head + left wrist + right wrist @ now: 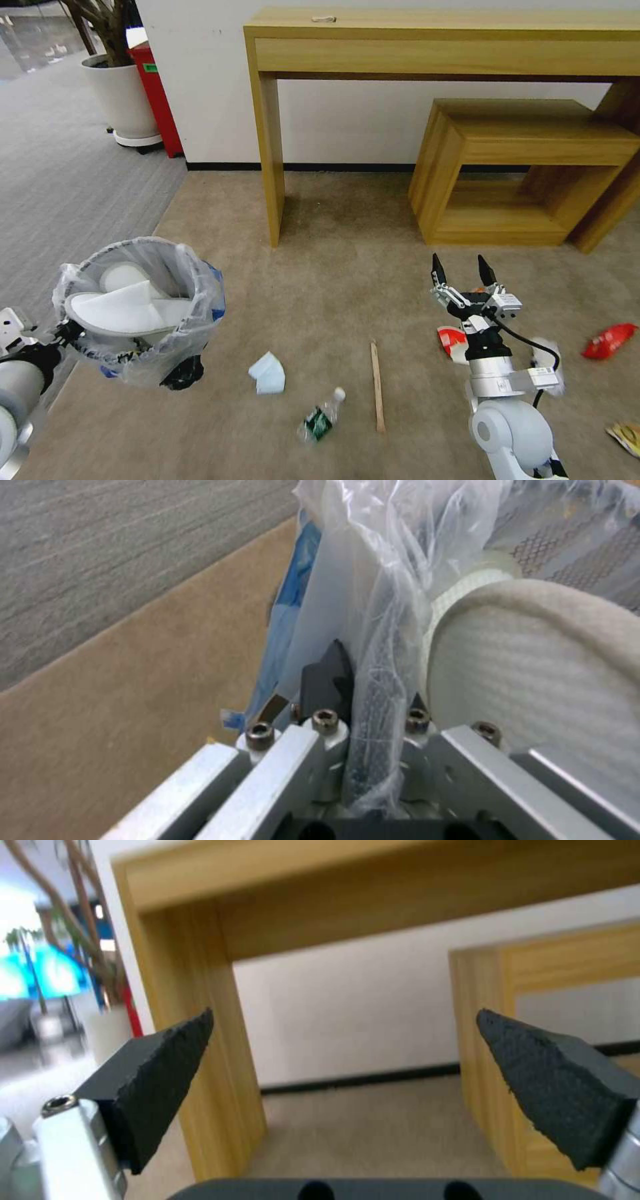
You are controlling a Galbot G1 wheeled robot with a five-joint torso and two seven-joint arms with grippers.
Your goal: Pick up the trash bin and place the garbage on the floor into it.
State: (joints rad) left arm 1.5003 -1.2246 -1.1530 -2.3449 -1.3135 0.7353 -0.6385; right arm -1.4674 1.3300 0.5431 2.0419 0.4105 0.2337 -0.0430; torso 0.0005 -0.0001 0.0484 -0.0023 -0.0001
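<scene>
Right gripper (461, 268) hangs spread wide, left gripper (367, 705) pinches the trash bin (143, 313) rim — light, slippery liner, grip the rim.

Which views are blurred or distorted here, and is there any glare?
Head view: sharp, with wide-angle bowing of the table edges; soft shadows under it. Left wrist view: close-up softness on the bag and slipper, sheen on the plastic. Right wrist view: fingertips crisp, background smeared, blown-out brightness near the plant.
</scene>
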